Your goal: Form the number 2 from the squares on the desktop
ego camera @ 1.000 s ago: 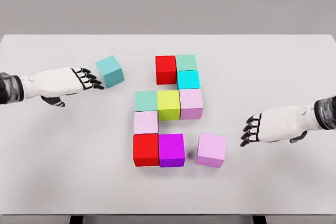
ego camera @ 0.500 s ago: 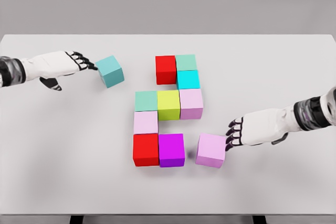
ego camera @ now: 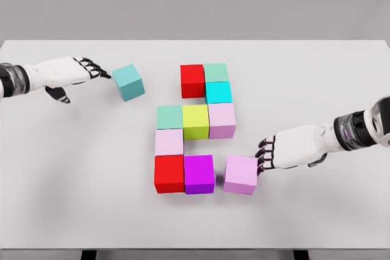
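Smooth pink cube (ego camera: 240, 175) has slid nearer purple cube (ego camera: 199, 174), right fingers (ego camera: 263, 153) touching.

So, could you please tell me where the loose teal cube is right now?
In the head view the teal cube sits upper left on the table, apart from the red cube, just past the left hand fingertips.

No readable text, labels, brands or numerals anywhere in the head view. Cube faces are plain solid colours, no markings. Table surface and robot arms carry no print either.
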Action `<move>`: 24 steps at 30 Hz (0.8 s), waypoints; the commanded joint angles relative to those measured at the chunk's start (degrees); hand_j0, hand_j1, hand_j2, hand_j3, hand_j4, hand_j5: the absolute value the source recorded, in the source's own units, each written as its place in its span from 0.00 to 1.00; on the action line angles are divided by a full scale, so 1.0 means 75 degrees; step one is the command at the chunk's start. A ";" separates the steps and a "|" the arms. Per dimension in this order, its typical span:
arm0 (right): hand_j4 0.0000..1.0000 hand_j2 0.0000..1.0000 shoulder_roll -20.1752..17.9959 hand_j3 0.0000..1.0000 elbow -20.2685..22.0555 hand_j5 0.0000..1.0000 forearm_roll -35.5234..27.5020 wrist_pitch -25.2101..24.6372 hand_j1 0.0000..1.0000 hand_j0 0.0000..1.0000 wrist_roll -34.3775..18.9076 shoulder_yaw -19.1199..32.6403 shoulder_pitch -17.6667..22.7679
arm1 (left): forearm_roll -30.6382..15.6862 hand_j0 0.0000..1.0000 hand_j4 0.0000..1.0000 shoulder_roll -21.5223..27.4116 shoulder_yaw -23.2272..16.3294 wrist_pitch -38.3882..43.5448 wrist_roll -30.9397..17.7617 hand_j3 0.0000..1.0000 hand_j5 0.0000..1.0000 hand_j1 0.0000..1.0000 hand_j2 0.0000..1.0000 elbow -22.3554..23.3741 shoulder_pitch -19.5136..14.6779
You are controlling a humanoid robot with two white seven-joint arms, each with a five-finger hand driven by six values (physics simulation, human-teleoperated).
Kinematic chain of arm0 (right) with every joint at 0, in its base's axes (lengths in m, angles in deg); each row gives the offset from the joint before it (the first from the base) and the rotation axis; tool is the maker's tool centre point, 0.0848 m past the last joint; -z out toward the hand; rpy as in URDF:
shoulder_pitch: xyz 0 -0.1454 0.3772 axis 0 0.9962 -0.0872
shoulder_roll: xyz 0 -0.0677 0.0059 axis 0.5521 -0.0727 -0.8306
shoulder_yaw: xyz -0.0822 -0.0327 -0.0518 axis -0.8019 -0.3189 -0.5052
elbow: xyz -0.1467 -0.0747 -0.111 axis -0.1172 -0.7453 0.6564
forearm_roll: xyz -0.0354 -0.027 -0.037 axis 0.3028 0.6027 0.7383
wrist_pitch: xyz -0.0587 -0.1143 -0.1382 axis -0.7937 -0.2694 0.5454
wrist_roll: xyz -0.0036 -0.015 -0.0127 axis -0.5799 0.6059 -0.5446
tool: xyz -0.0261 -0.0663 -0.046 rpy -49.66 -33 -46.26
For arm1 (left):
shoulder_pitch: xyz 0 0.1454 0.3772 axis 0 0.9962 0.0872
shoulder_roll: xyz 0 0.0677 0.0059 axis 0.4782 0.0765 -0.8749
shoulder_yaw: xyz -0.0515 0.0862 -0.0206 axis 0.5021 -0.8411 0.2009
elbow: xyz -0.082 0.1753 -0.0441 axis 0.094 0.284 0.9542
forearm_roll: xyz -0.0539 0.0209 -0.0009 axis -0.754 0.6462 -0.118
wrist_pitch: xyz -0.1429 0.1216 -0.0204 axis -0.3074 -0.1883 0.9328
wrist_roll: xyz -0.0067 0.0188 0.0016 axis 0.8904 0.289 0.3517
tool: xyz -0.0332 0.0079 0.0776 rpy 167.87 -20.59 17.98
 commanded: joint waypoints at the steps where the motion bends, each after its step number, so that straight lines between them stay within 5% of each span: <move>1: 1.00 1.00 0.0018 1.00 -0.0016 1.00 -0.0061 -0.0014 1.00 1.00 0.0011 0.0024 0.0000 | -0.0029 1.00 1.00 -0.0045 0.0012 0.0008 0.0003 1.00 1.00 1.00 1.00 0.0158 0.0000; 24: 1.00 1.00 -0.0158 1.00 0.0031 1.00 0.0033 -0.0014 1.00 1.00 0.0011 0.0036 0.0000 | 0.0018 1.00 1.00 -0.0689 -0.0140 0.0008 0.0003 1.00 1.00 1.00 1.00 0.0440 -0.0434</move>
